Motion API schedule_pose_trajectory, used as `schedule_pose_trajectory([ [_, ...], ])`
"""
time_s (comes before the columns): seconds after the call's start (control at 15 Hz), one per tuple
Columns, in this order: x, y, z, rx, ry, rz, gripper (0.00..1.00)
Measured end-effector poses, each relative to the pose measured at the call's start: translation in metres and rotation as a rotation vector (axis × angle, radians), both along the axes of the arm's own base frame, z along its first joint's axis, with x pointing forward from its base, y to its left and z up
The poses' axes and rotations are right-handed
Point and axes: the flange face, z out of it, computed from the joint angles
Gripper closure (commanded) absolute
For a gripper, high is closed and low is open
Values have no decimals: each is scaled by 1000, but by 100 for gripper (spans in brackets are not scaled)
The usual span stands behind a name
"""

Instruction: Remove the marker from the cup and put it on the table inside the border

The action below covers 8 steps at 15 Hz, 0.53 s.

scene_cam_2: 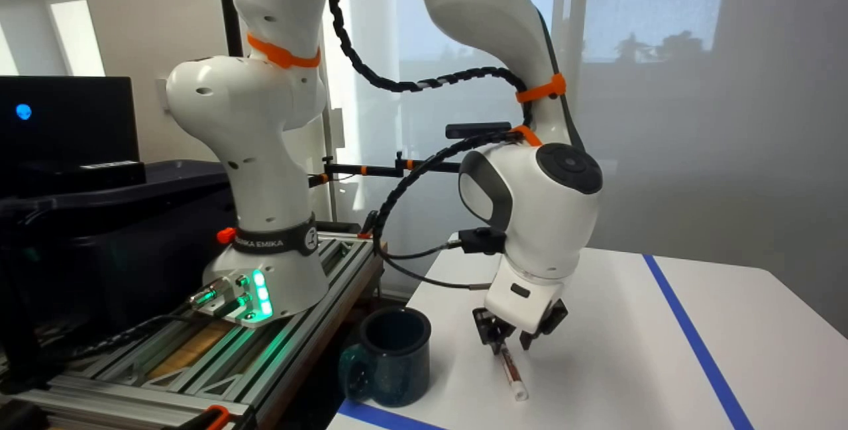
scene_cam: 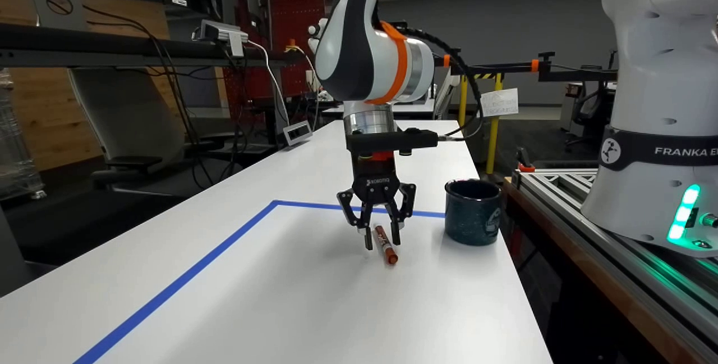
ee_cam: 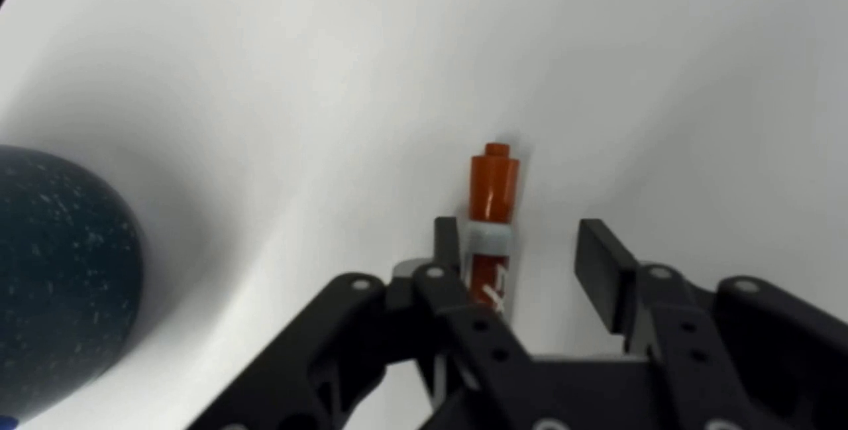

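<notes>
The marker, with a red-orange cap and a white and dark red barrel, lies on the white table (scene_cam: 314,313) inside the blue tape border (scene_cam: 196,267). The marker (scene_cam: 385,243) shows in both exterior views (scene_cam_2: 511,372) and in the wrist view (ee_cam: 493,188). My gripper (scene_cam: 382,243) is open just above the table, with the marker between its fingers and nearer the left finger (ee_cam: 519,224) in the wrist view. The marker's lower part is hidden by the gripper there. The dark teal speckled cup (scene_cam: 473,213) stands upright beside the gripper, near the table edge (scene_cam_2: 397,364).
The cup also shows at the left of the wrist view (ee_cam: 66,271). The robot base (scene_cam: 650,184) stands on a metal frame (scene_cam_2: 278,350) beyond the table edge on the cup's side. A small socket box (scene_cam: 297,133) sits at the table's far edge.
</notes>
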Motion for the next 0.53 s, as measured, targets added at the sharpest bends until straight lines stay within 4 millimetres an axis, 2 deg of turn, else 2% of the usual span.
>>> schedule_pose_trajectory([
  [0.13,-3,-1,6,-2,-4,30,3],
  [0.2,-5,-1,11,-3,-2,57,0],
  [0.33,-13,-3,27,-12,-5,134,0],
  [0.53,-23,1,61,-23,-45,279,0],
])
